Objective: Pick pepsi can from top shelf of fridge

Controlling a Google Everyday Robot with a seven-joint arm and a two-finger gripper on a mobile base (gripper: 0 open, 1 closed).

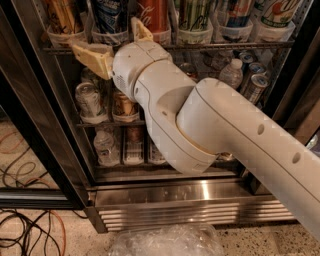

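Tan end effector (104,33) — blunt fingers (92,57) apart — near glossy blue cylindrical pepsi can (109,14)

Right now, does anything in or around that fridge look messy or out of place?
Yes. Crumpled clear plastic sits on the floor before the fridge. The gripper hovers open at the pepsi can.

No lettering reads clearly on the cans (192,15); the gripper (116,42) hovers at the top shelf (225,46).
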